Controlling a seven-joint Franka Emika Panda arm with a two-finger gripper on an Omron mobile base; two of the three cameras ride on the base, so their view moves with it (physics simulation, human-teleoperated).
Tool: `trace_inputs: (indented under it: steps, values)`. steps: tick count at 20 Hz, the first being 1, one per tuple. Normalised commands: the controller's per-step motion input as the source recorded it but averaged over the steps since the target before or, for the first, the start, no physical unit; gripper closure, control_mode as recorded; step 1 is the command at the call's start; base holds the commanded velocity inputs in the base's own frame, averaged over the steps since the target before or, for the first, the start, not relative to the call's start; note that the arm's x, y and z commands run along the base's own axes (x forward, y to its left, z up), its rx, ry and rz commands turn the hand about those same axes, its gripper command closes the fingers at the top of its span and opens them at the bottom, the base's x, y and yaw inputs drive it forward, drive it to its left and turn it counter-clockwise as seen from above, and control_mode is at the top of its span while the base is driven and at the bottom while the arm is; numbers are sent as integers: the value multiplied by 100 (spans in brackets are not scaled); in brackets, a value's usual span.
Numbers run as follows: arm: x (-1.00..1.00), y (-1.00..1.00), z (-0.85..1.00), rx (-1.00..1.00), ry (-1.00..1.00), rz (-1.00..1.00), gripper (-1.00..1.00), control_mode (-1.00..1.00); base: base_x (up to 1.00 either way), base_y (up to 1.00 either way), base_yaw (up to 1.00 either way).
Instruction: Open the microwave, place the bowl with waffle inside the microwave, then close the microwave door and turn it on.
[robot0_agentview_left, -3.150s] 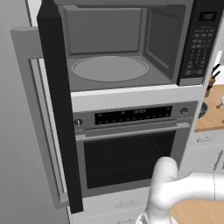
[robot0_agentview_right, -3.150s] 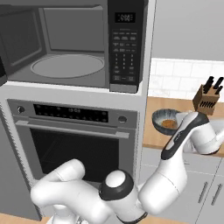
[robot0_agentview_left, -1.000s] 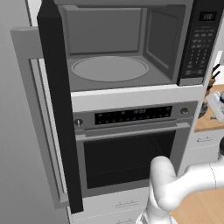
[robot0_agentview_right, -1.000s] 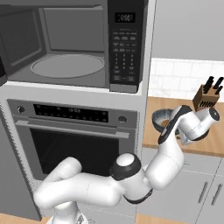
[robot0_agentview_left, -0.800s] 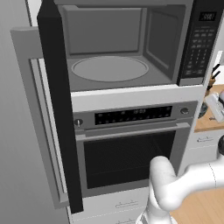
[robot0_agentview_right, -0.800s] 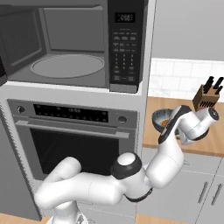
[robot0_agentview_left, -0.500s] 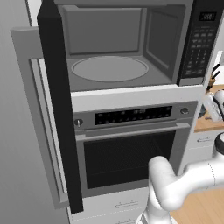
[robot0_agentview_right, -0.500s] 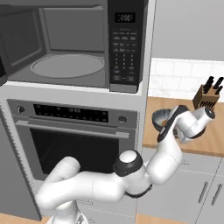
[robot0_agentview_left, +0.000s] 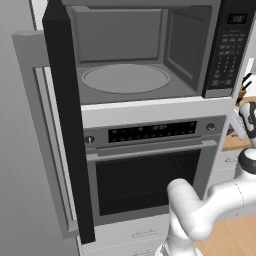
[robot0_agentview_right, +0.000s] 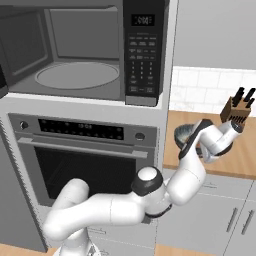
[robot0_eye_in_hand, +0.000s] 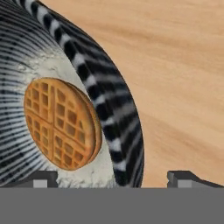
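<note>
Looking over the left base view: the microwave (robot0_agentview_left: 145, 55) is sitting built in above the oven (robot0_agentview_left: 150, 175), its grey cavity showing with the round turntable (robot0_agentview_left: 125, 79) bare. The microwave door (robot0_agentview_left: 67, 120) is standing swung wide toward 9 o'clock, edge-on to the camera, with its long vertical handle (robot0_agentview_left: 42, 145) on the outer face. The keypad strip (robot0_agentview_left: 230, 47) is running down the cavity's 3 o'clock side. The white arm is rising from 5 o'clock and reaching off toward 3 o'clock.

Right base view: the arm is bending up from 7 o'clock and stretching to the wooden bench (robot0_agentview_right: 245, 155) at 3 o'clock. The end effector (robot0_agentview_right: 192, 142) is hovering at the bowl (robot0_agentview_right: 184, 134), which is resting on the bench just beside the oven column, at about 5 o'clock from the microwave. A knife block (robot0_agentview_right: 237, 111) is standing near, at 2 o'clock of the bowl.

Hand view: the bowl's striped rim is curving from 11 o'clock down to 6 o'clock. A round waffle (robot0_eye_in_hand: 61, 124) is lying inside. The two dark fingertips (robot0_eye_in_hand: 41, 178) are standing wide apart, one over the bowl's inside, the other over bare bench outside the rim, gripping nothing.
</note>
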Motion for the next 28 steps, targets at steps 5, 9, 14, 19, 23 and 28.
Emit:
trace_inputs:
  steps: [5,9,14,19,23,28]
  values:
    - [-3,0,-23,0,2,0,-100,-100,0,0,0]
    - [0,0,0,0,0,0,-100,-100,0,0,0]
    - [0,1,0,0,0,0,100,-100,0,0,0]
    - [0,0,0,0,0,0,100,-100,0,0,0]
    - [0,0,0,0,0,0,100,-100,0,0,0]
    - [0,0,0,0,0,0,100,-100,0,0,0]
